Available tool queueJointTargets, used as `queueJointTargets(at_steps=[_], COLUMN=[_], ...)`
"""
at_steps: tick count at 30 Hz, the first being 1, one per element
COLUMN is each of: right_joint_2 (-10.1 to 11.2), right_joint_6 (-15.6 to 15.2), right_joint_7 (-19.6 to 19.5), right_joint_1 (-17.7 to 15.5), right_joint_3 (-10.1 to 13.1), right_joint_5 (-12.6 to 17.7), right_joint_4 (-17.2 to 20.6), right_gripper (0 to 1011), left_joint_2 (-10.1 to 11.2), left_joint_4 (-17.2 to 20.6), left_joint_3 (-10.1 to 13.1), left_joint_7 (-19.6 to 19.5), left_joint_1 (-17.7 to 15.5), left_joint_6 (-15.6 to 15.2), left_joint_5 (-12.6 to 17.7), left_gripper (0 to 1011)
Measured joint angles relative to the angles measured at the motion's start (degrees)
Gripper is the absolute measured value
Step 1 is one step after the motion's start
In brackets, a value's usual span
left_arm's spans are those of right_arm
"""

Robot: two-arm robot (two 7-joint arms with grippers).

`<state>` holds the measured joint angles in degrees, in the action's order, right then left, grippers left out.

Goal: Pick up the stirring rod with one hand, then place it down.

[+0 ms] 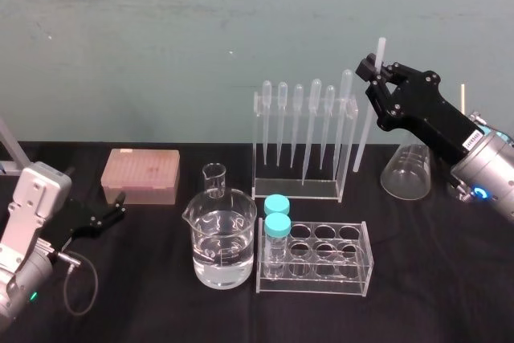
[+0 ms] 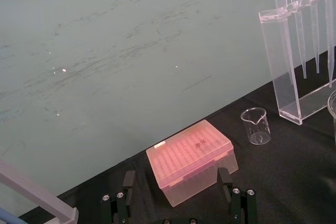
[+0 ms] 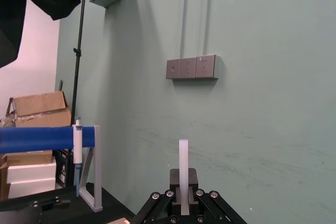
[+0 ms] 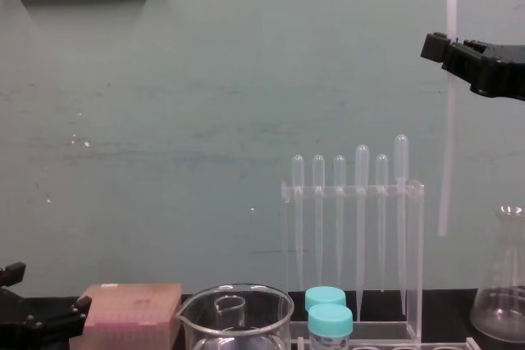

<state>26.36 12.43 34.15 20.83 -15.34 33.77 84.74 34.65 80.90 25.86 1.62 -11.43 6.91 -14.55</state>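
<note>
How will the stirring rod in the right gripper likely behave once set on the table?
The stirring rod hangs straight from the right gripper, pinched near its top, so probably stiff. Thin and uniform, it may roll on the black tabletop. Smooth and translucent, possibly slippery and breakable. The left gripper sits parked, open.

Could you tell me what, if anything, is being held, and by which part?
The right gripper holds the stirring rod near its upper end, raised in the air; the left gripper is open and empty.
</note>
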Motion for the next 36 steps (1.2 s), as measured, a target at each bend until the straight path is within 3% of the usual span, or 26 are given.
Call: queueJointTargets(at_steps=[8, 16, 36], right_joint_2=[0.12, 0.58, -1.85], right_joint_6=[-0.54, -1.41, 0.51], right_joint_7=[1.51, 6.85, 8.55], right_joint_1=[0.14, -0.2, 1.73], right_joint_3=[-0.57, -2.9, -5.86], right_joint_5=[1.03, 4.81, 5.22], right_joint_4=[-0.7, -3.69, -11.96], right_gripper=[69, 69, 69], left_joint_2=[0.0, 0.0, 0.0], left_joint_4=[0.0, 0.0, 0.0], left_joint_3=[0.0, 0.0, 0.0], left_joint_7=[0.0, 0.0, 0.0], left_joint_1=[0.0, 0.0, 0.0], left_joint_6=[0.0, 0.0, 0.0], left_joint_5=[0.0, 0.0, 0.0], left_gripper=[1000, 1000, 1000])
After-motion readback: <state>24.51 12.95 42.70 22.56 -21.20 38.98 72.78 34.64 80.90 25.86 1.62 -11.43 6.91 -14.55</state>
